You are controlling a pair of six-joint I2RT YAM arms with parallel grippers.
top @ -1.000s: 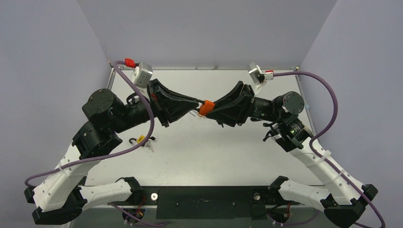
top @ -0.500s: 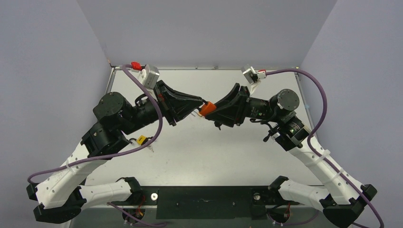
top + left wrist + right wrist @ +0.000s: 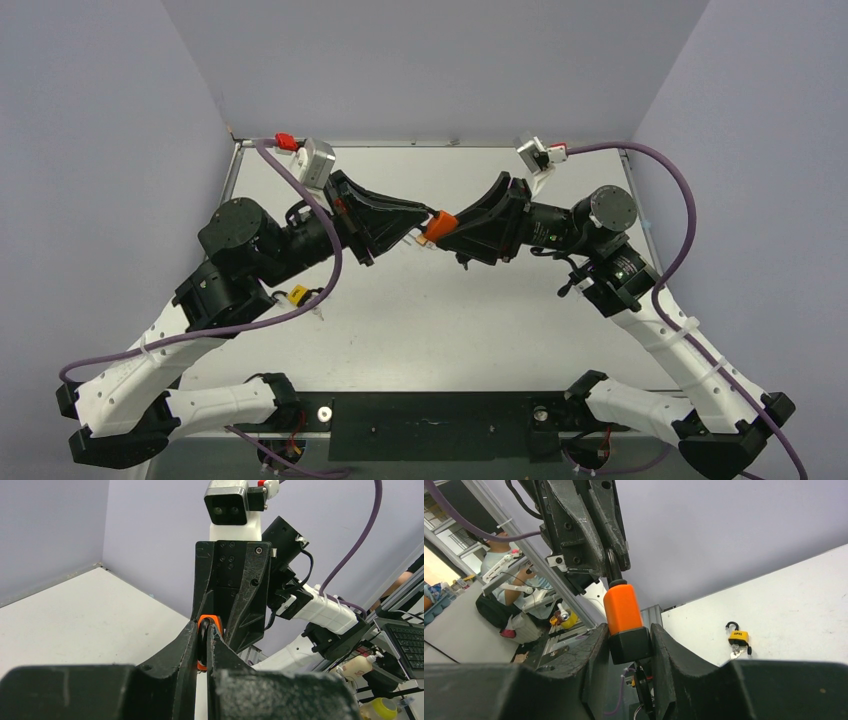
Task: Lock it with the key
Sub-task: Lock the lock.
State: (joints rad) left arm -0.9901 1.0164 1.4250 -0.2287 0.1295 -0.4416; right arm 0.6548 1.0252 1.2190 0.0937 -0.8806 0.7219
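Looking down from the top camera, you have both arms raised and meeting nose to nose above the far half of the table (image 3: 420, 330), with the orange padlock (image 3: 436, 226) caught in the air between them. Your right gripper (image 3: 446, 232) is clamped on it: in the right wrist view the fingers (image 3: 594, 645) press on either side of the black base (image 3: 630, 645), and the orange body (image 3: 622, 609) stands up past the fingertips. Your left gripper (image 3: 416, 228) comes in from the opposite side and is pinched tight on the dark loop (image 3: 612, 566) at the top of the padlock. In the left wrist view that loop (image 3: 202, 642) sits in the narrow slit between the two fingers (image 3: 175, 655), with orange showing just behind it. You cannot make out a key at the padlock from any view. Well apart from all this, a small yellow padlock (image 3: 297, 293) lies on the table on the left side, near the left arm's elbow, with something silvery touching it, too small to identify.
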